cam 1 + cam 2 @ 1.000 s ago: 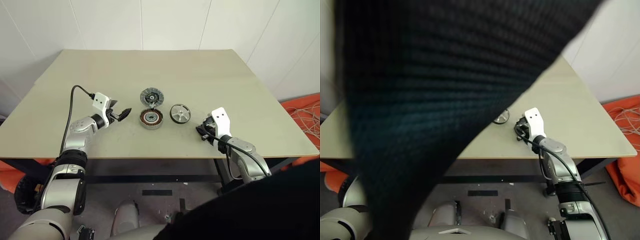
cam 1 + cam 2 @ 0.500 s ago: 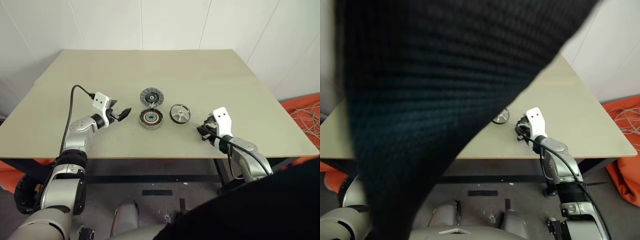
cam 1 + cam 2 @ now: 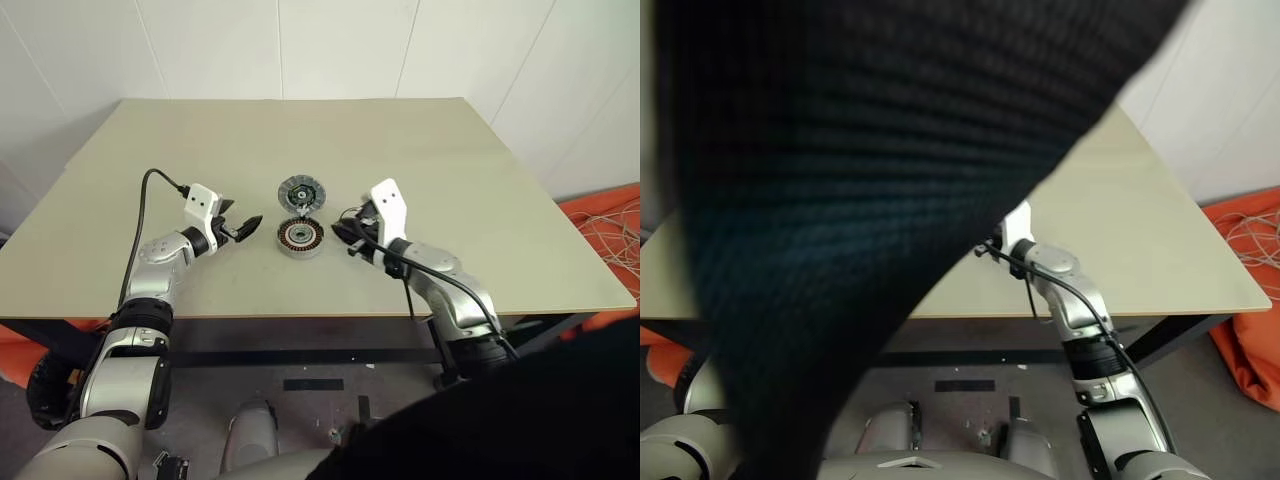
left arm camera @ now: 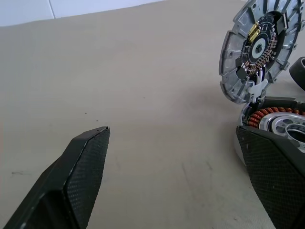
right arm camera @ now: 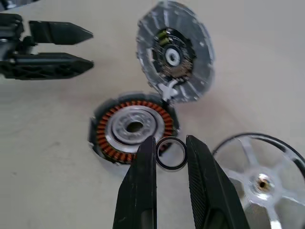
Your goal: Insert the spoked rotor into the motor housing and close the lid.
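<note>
- Two claws: the left claw (image 3: 250,224) hangs wide open and empty; the right claw (image 5: 170,157) pinches a small dark ring (image 5: 171,153) just right of the motor housing (image 3: 301,238).
- Spoked rotor (image 5: 261,180) lies on the tabletop (image 3: 450,160), just right of the housing; lid (image 3: 303,192) leans at its far side.
- Likely next: seat the ring, then fetch the rotor.

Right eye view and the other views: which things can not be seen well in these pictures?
- Right eye view: a dark cloth near the lens hides most of the table.
- Left eye view: the right gripper covers the spoked rotor.
- Right wrist view: the spoked rotor is cut by the edge.
- Left wrist view: a finger hides part of the motor housing.
</note>
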`<state>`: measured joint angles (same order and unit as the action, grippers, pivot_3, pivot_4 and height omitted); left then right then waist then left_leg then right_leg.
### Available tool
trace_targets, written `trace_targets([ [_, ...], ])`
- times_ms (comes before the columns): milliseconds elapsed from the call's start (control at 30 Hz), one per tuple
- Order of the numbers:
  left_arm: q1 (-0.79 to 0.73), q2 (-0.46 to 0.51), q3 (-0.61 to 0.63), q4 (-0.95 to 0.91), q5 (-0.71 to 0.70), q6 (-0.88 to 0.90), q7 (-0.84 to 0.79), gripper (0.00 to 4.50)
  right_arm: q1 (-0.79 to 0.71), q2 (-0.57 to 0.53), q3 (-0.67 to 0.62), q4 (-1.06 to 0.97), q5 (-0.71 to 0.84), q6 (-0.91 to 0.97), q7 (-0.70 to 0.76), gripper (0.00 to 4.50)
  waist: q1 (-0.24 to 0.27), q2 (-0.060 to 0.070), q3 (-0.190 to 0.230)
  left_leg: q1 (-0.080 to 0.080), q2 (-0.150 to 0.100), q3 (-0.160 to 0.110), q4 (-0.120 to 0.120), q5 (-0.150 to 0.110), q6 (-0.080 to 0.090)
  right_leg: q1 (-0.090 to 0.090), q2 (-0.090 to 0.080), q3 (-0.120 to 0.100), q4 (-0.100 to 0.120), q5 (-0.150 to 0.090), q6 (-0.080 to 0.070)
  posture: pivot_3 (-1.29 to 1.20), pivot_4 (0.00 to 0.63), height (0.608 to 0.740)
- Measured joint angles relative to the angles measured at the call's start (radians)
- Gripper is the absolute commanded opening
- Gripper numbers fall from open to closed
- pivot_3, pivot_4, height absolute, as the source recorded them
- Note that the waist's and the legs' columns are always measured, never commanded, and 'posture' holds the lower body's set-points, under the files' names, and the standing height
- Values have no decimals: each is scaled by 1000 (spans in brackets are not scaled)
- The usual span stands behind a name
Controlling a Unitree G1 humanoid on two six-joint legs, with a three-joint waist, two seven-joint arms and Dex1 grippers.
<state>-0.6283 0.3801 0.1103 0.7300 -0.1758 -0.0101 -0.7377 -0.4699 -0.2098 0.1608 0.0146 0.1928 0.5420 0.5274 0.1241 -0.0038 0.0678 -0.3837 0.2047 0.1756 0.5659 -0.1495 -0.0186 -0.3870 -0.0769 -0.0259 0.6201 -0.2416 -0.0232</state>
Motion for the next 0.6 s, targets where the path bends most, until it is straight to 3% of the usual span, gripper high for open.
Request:
trace_targets([
  [600,35,11,3,-77,-2,22,21,4500,-220,120,49,455,-96,-182,4,596,-3,0,0,-2,0,0,0,2,-4,-2,0,0,1,0,0,0,0,740],
])
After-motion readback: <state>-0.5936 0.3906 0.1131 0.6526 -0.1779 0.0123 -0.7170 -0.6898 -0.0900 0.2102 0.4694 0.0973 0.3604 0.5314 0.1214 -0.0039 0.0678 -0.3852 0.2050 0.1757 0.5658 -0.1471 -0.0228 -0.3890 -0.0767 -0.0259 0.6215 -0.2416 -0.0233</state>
